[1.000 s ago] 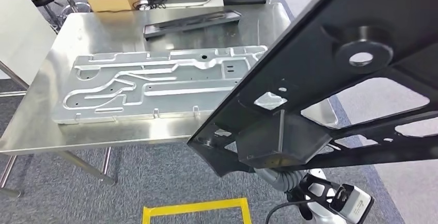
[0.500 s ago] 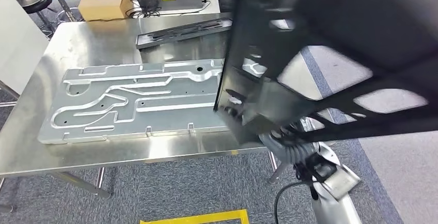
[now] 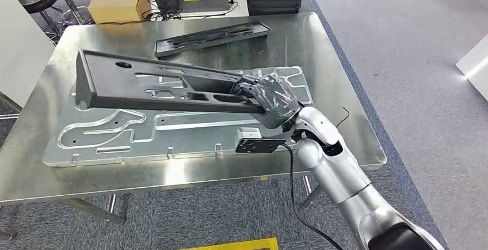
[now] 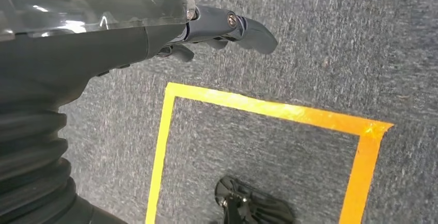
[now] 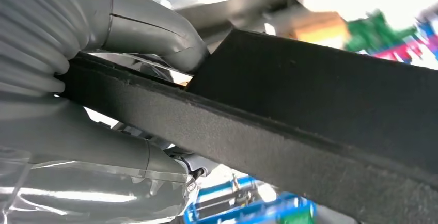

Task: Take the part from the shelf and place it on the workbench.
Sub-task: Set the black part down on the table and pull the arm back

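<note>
Right hand (image 3: 270, 101) around black part (image 3: 144, 83)

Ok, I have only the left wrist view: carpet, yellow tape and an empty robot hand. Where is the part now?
Observer: The right robot hand grips the part at its near end, above the metal plate on the workbench.
Operator: Does it lie flat?
Observer: No, it stands on its long edge. Its far end looks to be down on the plate, but I cannot confirm contact.
Operator: Is anything else near it?
Observer: A second black piece lies flat behind it, apart from it.
</note>
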